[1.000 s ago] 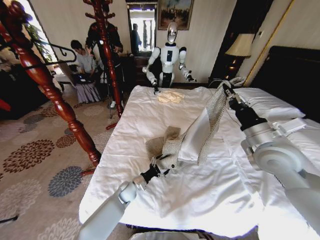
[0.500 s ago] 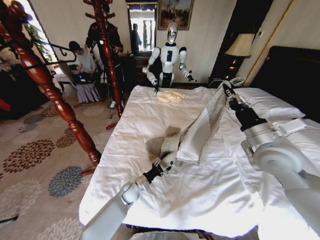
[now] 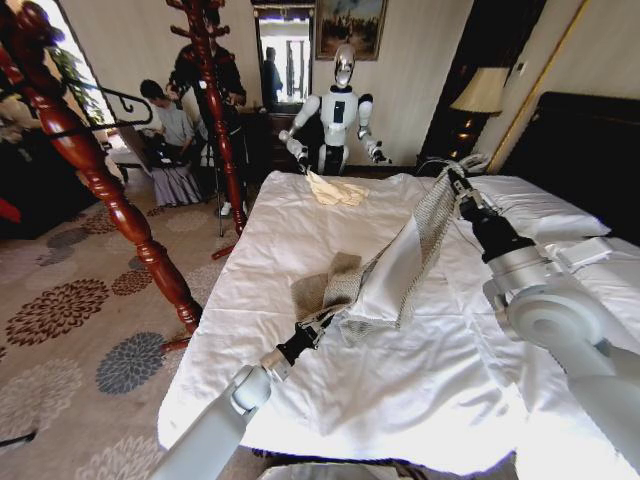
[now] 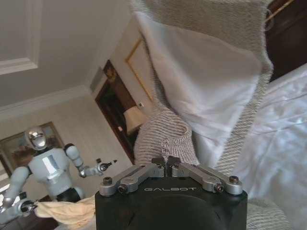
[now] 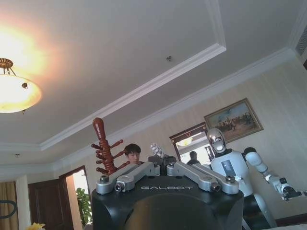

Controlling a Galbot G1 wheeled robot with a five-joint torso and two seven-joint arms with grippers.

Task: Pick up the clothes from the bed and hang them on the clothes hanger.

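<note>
Here, ribbed grey-beige cardigan (image 3: 395, 265) hangs stretched

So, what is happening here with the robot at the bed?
The robot holds the grey-beige cardigan stretched above the white bed between both arms. The right gripper is shut on the cardigan's upper end, held high near the pillows. The left gripper is shut on the lower end, close to the duvet; part of the fabric lies on the bed. At the far edge of the bed, another robot handles a pale cream garment.
</note>
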